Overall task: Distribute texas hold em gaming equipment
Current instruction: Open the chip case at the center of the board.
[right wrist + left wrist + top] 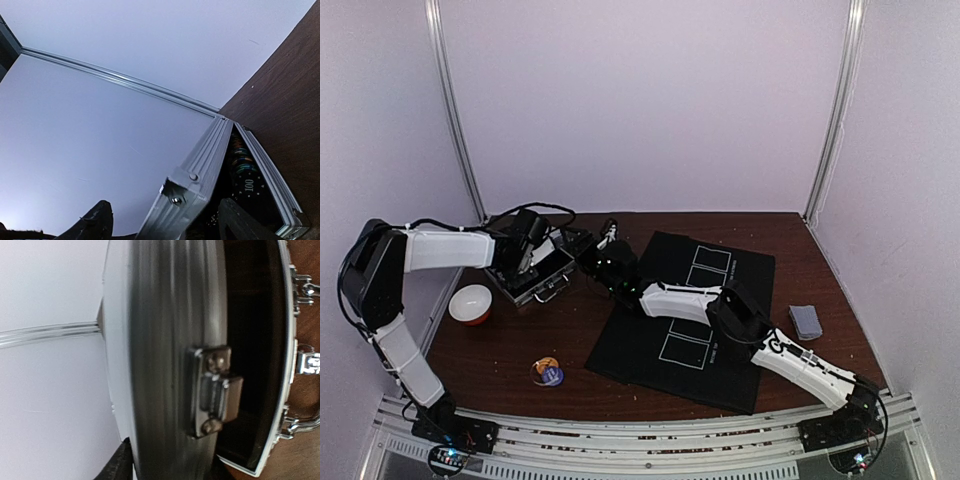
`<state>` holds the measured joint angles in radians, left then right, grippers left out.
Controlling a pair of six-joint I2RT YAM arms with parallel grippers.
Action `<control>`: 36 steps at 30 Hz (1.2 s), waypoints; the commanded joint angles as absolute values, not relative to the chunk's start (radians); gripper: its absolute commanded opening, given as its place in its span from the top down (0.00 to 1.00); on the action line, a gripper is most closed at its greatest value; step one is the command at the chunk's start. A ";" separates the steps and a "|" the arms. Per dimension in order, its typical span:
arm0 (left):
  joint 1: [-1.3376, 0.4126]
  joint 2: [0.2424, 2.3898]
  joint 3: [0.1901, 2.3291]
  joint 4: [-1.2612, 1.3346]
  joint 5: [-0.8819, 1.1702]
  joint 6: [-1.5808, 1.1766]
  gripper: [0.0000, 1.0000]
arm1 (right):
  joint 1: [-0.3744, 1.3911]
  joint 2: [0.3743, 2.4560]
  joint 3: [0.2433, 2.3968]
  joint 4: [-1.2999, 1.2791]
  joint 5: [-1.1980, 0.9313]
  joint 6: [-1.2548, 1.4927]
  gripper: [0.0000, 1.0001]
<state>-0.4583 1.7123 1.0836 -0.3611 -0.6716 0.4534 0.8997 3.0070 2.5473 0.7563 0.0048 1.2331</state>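
- At table's left rear: silver case, lid part-raised; poker chips racked inside.
- Right gripper: jaws apart, straddling the lid's corner, a gap on one side.
- Left gripper: close against the lid's outer face near a latch; clamped or not, cannot tell.
- Handling, judged: swing the lid fully back with the base steadied before reaching for chips.
- Elsewhere: button discs near front; card deck right of black mat; bowl near the case.
- Obstruction, judged: the half-raised lid; both arms crowd it.

Chips in case; cards far right; discs seemingly stacked.
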 commanded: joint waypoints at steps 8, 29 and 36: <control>-0.453 1.564 1.180 -0.458 -0.503 0.373 0.83 | 0.866 2.681 2.102 0.993 -0.154 1.162 0.25; -0.304 1.513 1.393 -0.597 0.001 0.188 0.90 | 0.693 1.956 1.153 0.982 -0.168 0.742 0.22; -0.214 1.536 1.409 -0.580 0.142 0.138 0.91 | 0.660 1.820 1.049 0.829 -0.127 0.636 0.21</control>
<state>-0.2558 1.5223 1.3796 -0.6807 -0.0841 0.2550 0.6743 1.8996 1.0885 0.9276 -0.1577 0.7345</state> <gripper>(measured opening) 0.308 0.783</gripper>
